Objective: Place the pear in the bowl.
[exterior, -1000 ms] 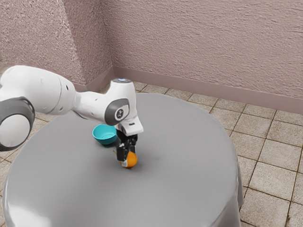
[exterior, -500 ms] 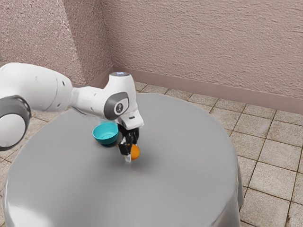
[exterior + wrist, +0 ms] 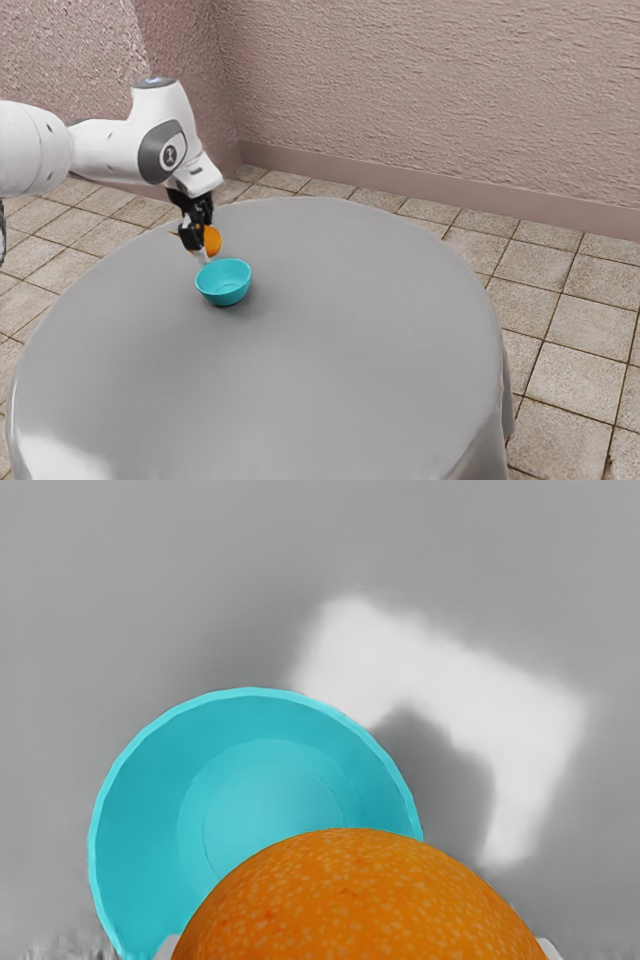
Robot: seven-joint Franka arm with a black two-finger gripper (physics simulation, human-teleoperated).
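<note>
My gripper (image 3: 204, 248) hangs in the air at the far rim of the turquoise bowl (image 3: 224, 284) in the exterior view, shut on the orange pear (image 3: 213, 240). The pear is held above table height, apart from the bowl's inside. In the wrist view, the rounded orange pear (image 3: 360, 900) covers part of the bowl (image 3: 250, 780), whose floor shows beyond it. Pale fingertips of the gripper (image 3: 358, 948) peek out on both sides of the pear. Its underside is hidden there.
The bowl stands upright on a round table with a grey cloth (image 3: 370, 330). The table's far edge lies just behind the gripper, with floor tiles and a pink wall (image 3: 430, 90) beyond. A bright reflection (image 3: 480, 700) lies on the cloth beside the bowl.
My gripper has lifted the pear off the table and carried it up and toward the exterior view's left, to the bowl's far side. The bowl has stayed put.
</note>
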